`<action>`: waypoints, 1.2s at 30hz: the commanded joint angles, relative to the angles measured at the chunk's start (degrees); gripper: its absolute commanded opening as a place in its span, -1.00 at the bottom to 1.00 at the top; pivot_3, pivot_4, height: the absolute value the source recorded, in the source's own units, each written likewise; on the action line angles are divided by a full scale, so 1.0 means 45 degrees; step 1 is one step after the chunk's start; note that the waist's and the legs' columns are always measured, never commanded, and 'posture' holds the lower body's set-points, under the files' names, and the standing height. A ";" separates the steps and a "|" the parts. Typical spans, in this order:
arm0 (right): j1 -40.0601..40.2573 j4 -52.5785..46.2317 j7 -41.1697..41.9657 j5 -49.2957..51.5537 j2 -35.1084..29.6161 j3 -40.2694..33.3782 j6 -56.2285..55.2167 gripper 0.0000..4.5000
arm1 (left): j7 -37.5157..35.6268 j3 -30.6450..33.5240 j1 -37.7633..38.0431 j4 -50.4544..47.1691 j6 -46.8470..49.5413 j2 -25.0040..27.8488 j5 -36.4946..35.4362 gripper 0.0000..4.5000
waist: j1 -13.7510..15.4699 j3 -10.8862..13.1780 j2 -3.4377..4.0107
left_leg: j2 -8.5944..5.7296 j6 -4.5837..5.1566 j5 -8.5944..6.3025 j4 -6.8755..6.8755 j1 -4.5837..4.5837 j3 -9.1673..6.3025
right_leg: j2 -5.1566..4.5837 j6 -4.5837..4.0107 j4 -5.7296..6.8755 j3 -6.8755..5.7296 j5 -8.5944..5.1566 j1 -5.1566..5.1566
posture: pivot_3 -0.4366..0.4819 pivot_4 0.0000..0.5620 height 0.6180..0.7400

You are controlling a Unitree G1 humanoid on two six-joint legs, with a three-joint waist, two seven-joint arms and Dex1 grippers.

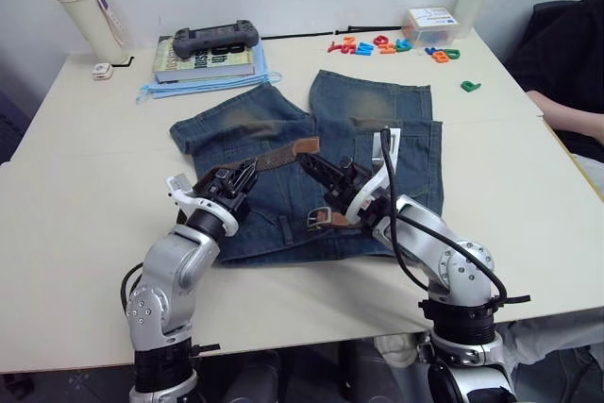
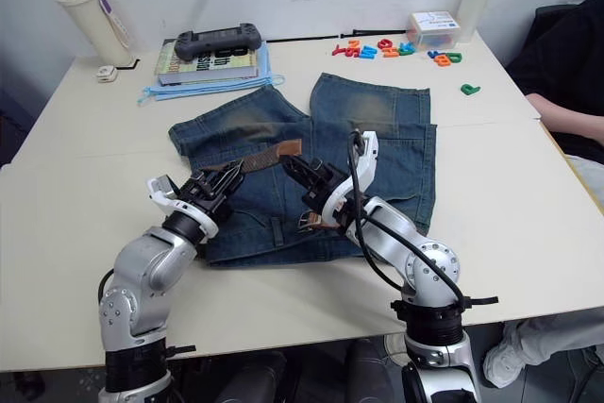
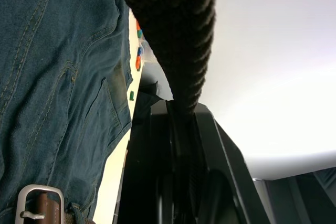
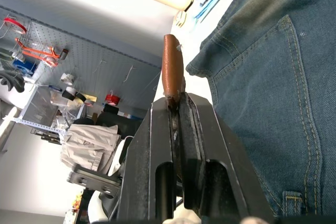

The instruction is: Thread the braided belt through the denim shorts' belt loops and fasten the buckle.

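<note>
Black two-fingered right end effector (image 1: 314,166) pinching woven braided belt (image 1: 274,157), faded denim shorts (image 1: 377,139)

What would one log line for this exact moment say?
left gripper: shut on braided belt | right gripper: shut on belt's tan tip | buckle: unfastened, lying on denim shorts

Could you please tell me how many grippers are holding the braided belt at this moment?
2. The left gripper clamps the braided belt on its woven part; the right gripper pinches its tan leather tip, both above the denim shorts.
</note>
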 commanded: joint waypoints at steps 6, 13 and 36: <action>-0.0206 -0.0582 0.0206 -0.0048 -0.0308 0.0122 0.0241 -1.00 | -0.0539 0.0417 -0.0526 -0.0044 0.0069 -0.0182 -0.0155 -0.99 | 0.0001 0.0000 0.0000 | 0.0000 0.0001 -0.0001 -0.0001 -0.0001 0.0001 | -0.0001 0.0001 -0.0006 0.0000 0.0001 0.0000 | -0.05 -0.47 0.45; -0.0190 -0.0472 -0.0123 -0.0092 -0.0417 0.0163 0.0357 -1.00 | -0.0575 0.0538 -0.0700 0.0012 0.0169 0.0019 -0.0155 -0.99 | 0.0003 0.0001 -0.0001 | 0.0000 0.0001 -0.0001 -0.0003 -0.0001 0.0000 | -0.0001 0.0001 -0.0009 0.0001 0.0001 0.0001 | -0.05 -0.47 0.45; -0.0442 -0.3829 0.8675 -0.9424 -0.7915 0.3819 0.0196 0.99 | -0.2070 0.2244 0.2429 -0.0744 0.3059 0.3397 -0.0155 -1.00 | 0.0040 0.0011 -0.0020 | 0.0042 0.0005 -0.0036 -0.0036 -0.0013 0.0014 | 0.0034 0.0012 -0.0114 -0.0005 0.0007 0.0002 | -0.05 -0.47 0.45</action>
